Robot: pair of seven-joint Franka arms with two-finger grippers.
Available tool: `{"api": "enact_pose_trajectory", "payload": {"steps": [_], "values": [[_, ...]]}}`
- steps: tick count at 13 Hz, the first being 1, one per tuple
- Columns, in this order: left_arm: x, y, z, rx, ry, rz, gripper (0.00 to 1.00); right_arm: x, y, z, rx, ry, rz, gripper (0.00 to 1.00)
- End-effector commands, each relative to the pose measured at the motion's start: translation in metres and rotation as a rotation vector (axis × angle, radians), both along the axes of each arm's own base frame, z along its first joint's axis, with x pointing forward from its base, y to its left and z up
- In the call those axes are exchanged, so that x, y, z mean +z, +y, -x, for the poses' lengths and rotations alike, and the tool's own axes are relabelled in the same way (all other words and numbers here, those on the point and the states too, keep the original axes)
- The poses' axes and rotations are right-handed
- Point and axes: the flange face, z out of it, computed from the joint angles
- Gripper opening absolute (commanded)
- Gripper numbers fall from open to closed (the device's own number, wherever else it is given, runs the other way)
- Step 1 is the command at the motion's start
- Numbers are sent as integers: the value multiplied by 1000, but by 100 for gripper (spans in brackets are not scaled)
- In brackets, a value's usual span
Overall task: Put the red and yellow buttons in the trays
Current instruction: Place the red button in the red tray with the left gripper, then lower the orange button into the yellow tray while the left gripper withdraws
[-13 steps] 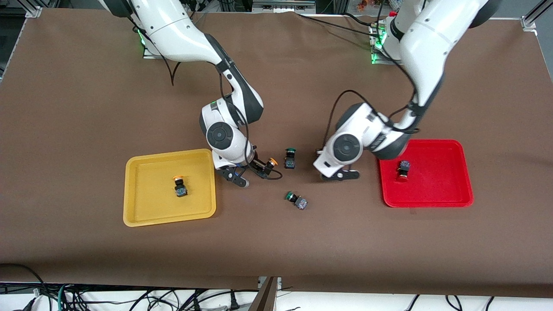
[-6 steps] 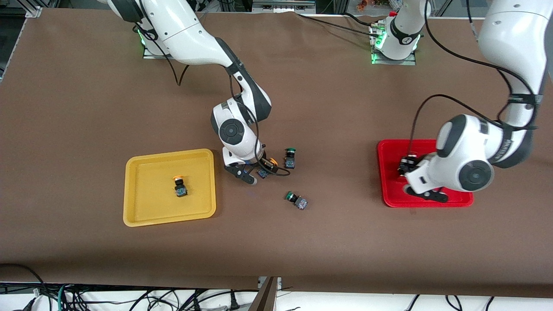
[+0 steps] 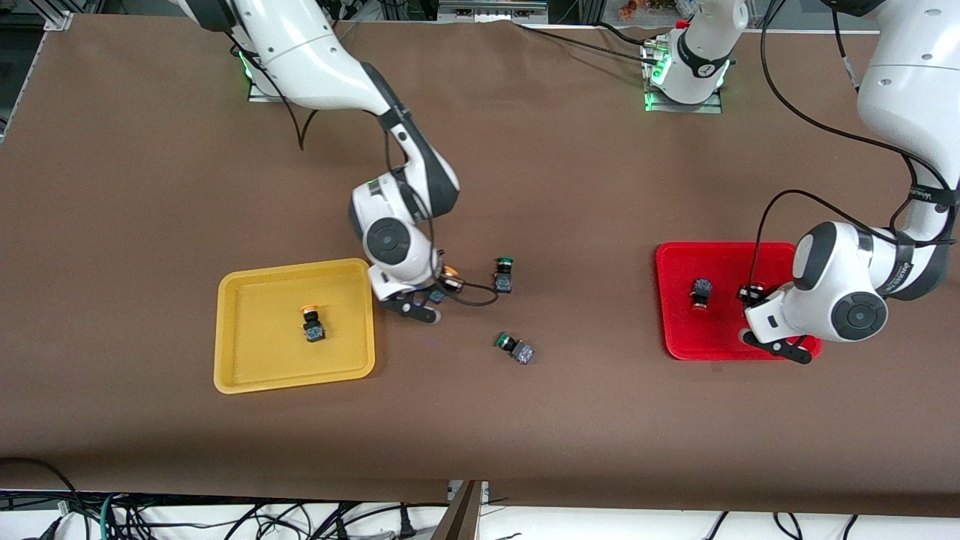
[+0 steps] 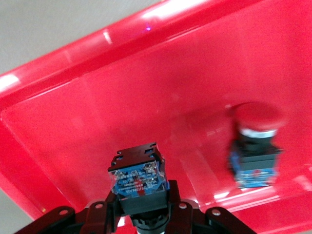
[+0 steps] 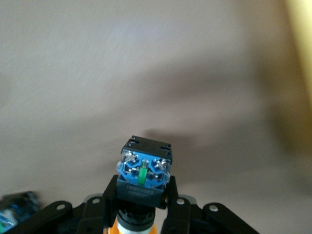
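Note:
My right gripper (image 3: 437,294) is shut on a yellow button (image 3: 448,279) and holds it over the brown table, just beside the yellow tray (image 3: 255,360). In the right wrist view the button's dark body (image 5: 144,178) sits between the fingers. A second yellow button (image 3: 311,324) lies in the yellow tray. My left gripper (image 3: 752,298) is shut on a red button (image 4: 139,180) and holds it over the red tray (image 3: 720,262). Another red button (image 3: 700,292) lies in that tray, also seen in the left wrist view (image 4: 254,146).
Two green-capped buttons lie on the table between the trays, one (image 3: 503,274) close to my right gripper, one (image 3: 514,349) nearer the front camera. The yellow tray's rim (image 5: 300,48) shows in the right wrist view. A brown mat covers the table.
My left arm swung from the table's middle to over the red tray. My right gripper closed on the yellow button that lay on the table and moved it toward the yellow tray.

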Motion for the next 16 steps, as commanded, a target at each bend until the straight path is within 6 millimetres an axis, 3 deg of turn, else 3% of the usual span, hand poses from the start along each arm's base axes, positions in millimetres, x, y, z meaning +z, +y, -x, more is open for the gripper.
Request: {"api": "enact_pose_trajectory", "payload": {"steps": [1,2,3,5,7,10,11,12,14,16], "values": [[5,-3,1,-39,-11,-3,99,44,-76,-38,195,27,-15,18],[16,-1,0,-51,-18,-1,100,47,-94,-47,249,15,-12,20],[44,-4,-3,-53,-45,-14,100,44,-109,-51,288,13,1,23],[131,-16,-9,-53,-155,-37,100,28,-129,-53,286,24,18,38],[236,-42,4,-10,-244,-18,100,11,-136,-50,272,11,24,53],[344,-61,13,73,-385,-17,100,3,-140,-46,250,21,24,92],[362,-58,10,107,-424,-17,100,8,-138,-46,249,19,21,99],[362,-60,10,109,-420,-16,100,16,-138,-48,255,8,16,99],[365,-65,21,136,-352,-8,100,49,-132,-46,267,8,-2,99],[375,-64,31,231,-335,36,100,99,-130,-41,274,-2,-25,99]]}}
